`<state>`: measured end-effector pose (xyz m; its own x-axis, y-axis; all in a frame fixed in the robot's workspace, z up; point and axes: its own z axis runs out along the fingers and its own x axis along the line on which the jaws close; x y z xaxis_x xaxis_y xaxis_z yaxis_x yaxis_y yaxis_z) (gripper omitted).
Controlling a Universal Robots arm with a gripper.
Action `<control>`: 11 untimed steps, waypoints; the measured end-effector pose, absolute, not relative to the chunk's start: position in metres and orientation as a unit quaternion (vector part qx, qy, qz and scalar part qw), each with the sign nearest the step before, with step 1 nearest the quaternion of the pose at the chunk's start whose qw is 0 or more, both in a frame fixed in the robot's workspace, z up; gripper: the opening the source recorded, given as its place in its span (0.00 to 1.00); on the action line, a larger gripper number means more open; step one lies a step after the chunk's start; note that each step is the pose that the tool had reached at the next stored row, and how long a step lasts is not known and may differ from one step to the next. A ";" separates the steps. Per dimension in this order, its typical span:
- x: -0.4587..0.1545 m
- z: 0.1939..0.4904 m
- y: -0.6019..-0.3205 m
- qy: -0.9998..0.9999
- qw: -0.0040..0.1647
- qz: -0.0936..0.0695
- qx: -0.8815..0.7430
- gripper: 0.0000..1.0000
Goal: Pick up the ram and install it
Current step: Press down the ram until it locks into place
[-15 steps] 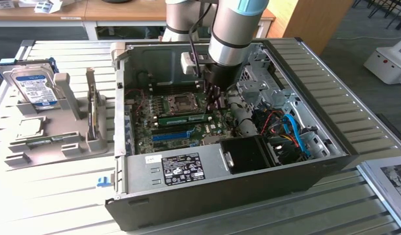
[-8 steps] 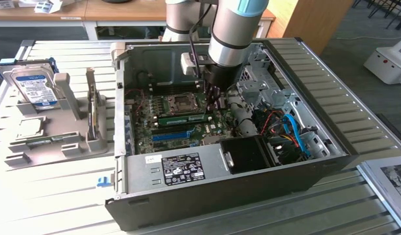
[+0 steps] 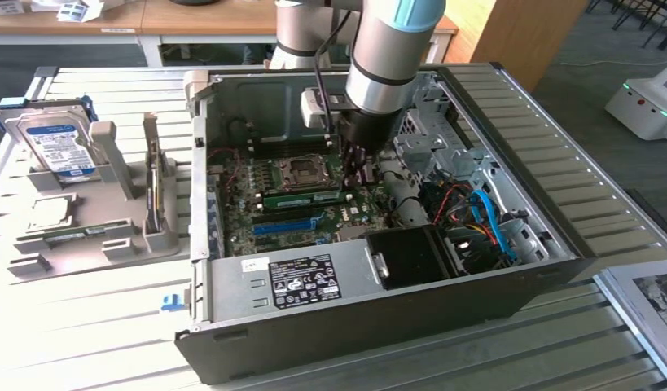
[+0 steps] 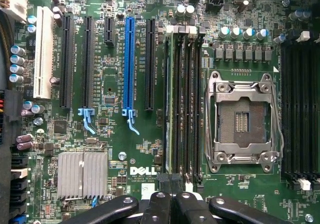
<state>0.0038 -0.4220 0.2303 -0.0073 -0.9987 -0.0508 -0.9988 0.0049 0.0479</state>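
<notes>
Robotics lab set up for computer assembly

An opened desktop computer case [image 3: 366,244] lay on a slatted metal table [image 3: 94,326], its motherboard [image 4: 125,154] exposed under a robot arm [image 3: 382,57]. A grey fixture [image 3: 105,220] beside it held a hard drive [image 3: 56,142]. Wooden desks [image 3: 148,20] and a white machine [image 3: 648,102] stood on the carpeted floor behind.

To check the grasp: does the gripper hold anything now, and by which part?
Nothing: the gripper is shut and empty, and the ram sits slotted into the motherboard.
</notes>
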 end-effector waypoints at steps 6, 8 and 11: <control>0.004 0.230 -0.420 0.709 0.001 0.035 -0.704 0.10; 0.004 0.230 -0.419 0.709 0.001 0.035 -0.705 0.10; 0.004 0.230 -0.419 0.709 0.001 0.035 -0.705 0.10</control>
<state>0.0038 -0.4191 0.2298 -0.0073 -0.9987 -0.0510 -0.9988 0.0049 0.0478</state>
